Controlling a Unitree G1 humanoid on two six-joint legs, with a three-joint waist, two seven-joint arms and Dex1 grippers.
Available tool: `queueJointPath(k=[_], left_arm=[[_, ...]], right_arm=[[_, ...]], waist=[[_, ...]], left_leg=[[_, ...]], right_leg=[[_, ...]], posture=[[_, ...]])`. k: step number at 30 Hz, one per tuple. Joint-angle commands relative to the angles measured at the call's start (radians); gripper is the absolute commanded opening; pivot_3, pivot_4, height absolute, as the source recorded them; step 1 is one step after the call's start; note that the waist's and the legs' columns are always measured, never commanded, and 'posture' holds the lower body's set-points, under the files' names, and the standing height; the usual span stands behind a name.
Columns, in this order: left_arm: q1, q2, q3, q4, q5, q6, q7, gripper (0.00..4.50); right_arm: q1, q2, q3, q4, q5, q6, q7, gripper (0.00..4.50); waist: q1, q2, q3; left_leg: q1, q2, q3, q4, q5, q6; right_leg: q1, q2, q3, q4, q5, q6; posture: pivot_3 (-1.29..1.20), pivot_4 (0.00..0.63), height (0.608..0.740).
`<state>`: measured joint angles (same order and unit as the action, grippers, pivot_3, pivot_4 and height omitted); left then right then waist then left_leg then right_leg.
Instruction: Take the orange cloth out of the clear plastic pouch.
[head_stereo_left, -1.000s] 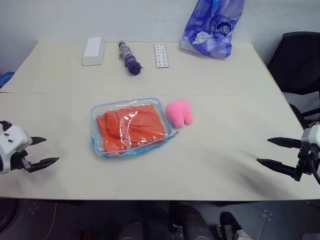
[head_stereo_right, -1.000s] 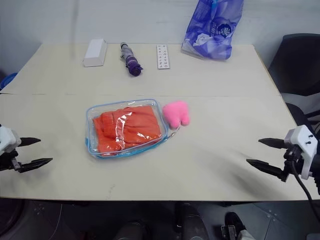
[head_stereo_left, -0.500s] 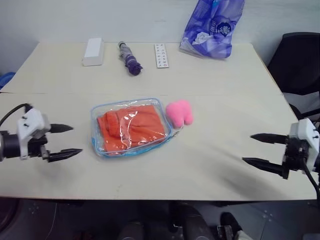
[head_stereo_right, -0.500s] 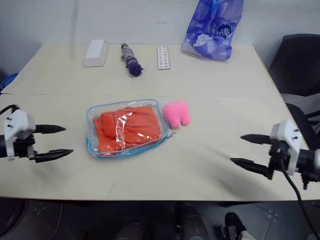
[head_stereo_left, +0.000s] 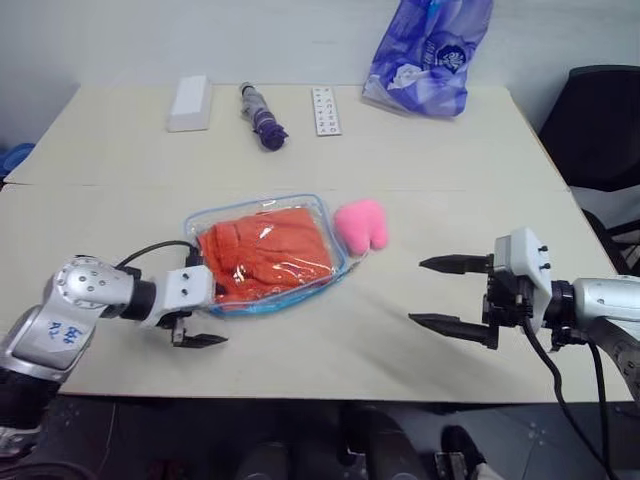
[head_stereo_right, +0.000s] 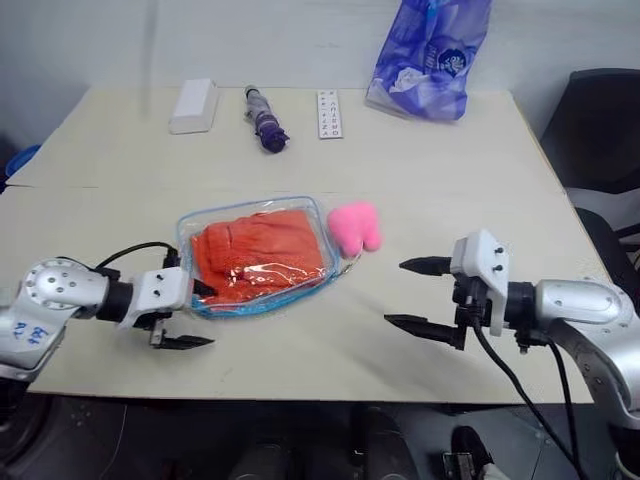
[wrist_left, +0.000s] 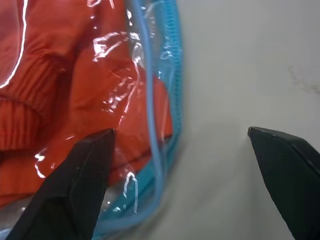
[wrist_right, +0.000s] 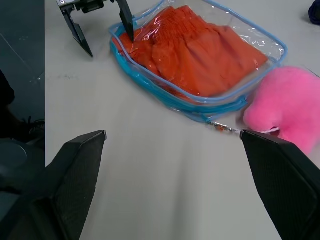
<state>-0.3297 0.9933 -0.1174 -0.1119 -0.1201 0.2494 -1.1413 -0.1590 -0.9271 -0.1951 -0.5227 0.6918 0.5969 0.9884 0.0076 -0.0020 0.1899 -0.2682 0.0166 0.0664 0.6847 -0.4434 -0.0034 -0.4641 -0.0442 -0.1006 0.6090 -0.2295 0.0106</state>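
The clear plastic pouch (head_stereo_left: 325, 215) with light blue edging lies flat at the table's middle. The orange cloth (head_stereo_left: 265, 250) is folded inside it. My left gripper (head_stereo_left: 210, 315) is open at the pouch's near left corner. In the left wrist view one finger (wrist_left: 75, 185) lies over the pouch and cloth, the other finger (wrist_left: 290, 165) is over bare table, and the blue edge (wrist_left: 170, 75) runs between them. My right gripper (head_stereo_left: 415, 291) is open with nothing in it. It hovers to the right of the pouch, pointing at it, apart from it.
A pink plush toy (head_stereo_left: 361, 224) touches the pouch's right end, where a zipper pull (wrist_right: 220, 127) trails out. A white box (head_stereo_left: 189, 102), folded purple umbrella (head_stereo_left: 262, 118), white remote (head_stereo_left: 324, 109) and blue-purple bag (head_stereo_left: 425, 55) line the far edge. A black chair (head_stereo_left: 600, 120) stands right.
Both grippers have swung inward from the table's sides. The left one has reached the pouch's near left corner, and the right one has come leftward toward the pouch.
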Motion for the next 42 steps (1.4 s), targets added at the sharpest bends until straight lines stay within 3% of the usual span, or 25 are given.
queueJointPath(k=[1, 5, 11, 16, 20, 26, 31, 39, 42], left_arm=[[-0.022, -0.01, -0.017, 0.039, 0.046, -0.046, 0.012, 3.25], [-0.024, -0.023, -0.021, 0.078, 0.053, -0.111, -0.004, 1.96], [-0.046, -0.025, -0.023, 0.221, 0.039, -0.442, -0.107, 0.11], [-0.111, -0.049, -0.026, 0.359, 0.009, -0.644, -0.199, 0.01], [-0.216, -0.06, -0.058, 0.512, 0.078, -0.793, -0.228, 0.01], [-0.257, -0.081, -0.065, 0.538, 0.096, -0.69, -0.212, 0.01], [-0.202, -0.046, -0.025, 0.388, 0.006, -0.478, -0.258, 1.46], [-0.122, -0.019, 0.095, 0.133, -0.146, -0.144, -0.213, 3.98], [-0.102, -0.008, 0.138, 0.054, -0.202, -0.03, -0.19, 4.02]], right_arm=[[0.005, 0.002, -0.019, -0.053, 0.017, 0.004, -0.017, 4.5], [0.036, -0.009, -0.035, -0.074, 0.011, 0.006, -0.022, 4.5], [0.07, -0.031, -0.066, -0.082, 0.019, 0.012, -0.003, 4.5], [0.077, -0.024, -0.057, -0.072, 0.004, 0.004, -0.002, 4.5], [0.046, -0.002, -0.021, -0.027, -0.033, -0.015, -0.021, 4.5], [-0.072, 0.086, 0.047, 0.096, -0.114, -0.007, -0.142, 4.5], [-0.232, 0.205, 0.128, 0.28, -0.181, 0.01, -0.224, 4.5], [-0.465, 0.321, 0.261, 0.658, -0.309, -0.053, -0.161, 4.5], [-0.512, 0.342, 0.281, 0.759, -0.335, -0.079, -0.116, 4.12]], waist=[[0.003, 0.0, 0.0], [0.005, 0.0, 0.0], [0.006, 0.0, 0.0], [0.008, 0.0, 0.0], [0.013, 0.0, 0.0], [0.011, -0.001, 0.0], [-0.004, -0.001, 0.0], [-0.014, 0.0, 0.0], [-0.014, 0.0, 0.0]], left_leg=[[0.0, 0.0, 0.0, 0.0, 0.0, 0.0], [0.0, 0.0, 0.0, 0.0, 0.0, 0.0], [0.001, 0.001, 0.0, 0.0, 0.0, 0.0], [0.001, 0.001, 0.0, 0.0, 0.0, 0.0], [0.0, 0.0, 0.0, 0.001, 0.0, 0.0], [0.0, 0.0, 0.001, 0.001, 0.0, 0.001], [-0.001, 0.0, 0.0, 0.003, 0.0, 0.001], [-0.004, 0.002, -0.003, 0.009, 0.0, 0.002], [-0.005, 0.002, -0.004, 0.01, 0.0, 0.002]], right_leg=[[0.0, 0.0, 0.0, 0.0, 0.0, 0.0], [0.0, 0.0, 0.0, 0.001, 0.0, 0.0], [0.0, 0.0, 0.0, 0.0, 0.0, 0.0], [0.0, 0.0, -0.001, 0.0, 0.0, 0.0], [0.0, 0.0, -0.002, 0.001, 0.0, 0.0], [0.0, 0.0, -0.002, 0.004, 0.0, 0.0], [0.0, 0.0, -0.001, 0.005, 0.0, 0.0], [-0.003, -0.001, -0.004, 0.006, 0.0, 0.0], [-0.004, -0.001, -0.004, 0.007, 0.0, 0.0]], posture=[[0.0, 0.15, 0.74], [0.0, 0.15, 0.74], [0.0, 0.15, 0.74], [0.0, 0.15, 0.74], [0.0, 0.15, 0.74], [0.0, 0.15, 0.74], [0.0, 0.15, 0.74], [0.0, 0.15, 0.74], [0.0, 0.15, 0.74]])
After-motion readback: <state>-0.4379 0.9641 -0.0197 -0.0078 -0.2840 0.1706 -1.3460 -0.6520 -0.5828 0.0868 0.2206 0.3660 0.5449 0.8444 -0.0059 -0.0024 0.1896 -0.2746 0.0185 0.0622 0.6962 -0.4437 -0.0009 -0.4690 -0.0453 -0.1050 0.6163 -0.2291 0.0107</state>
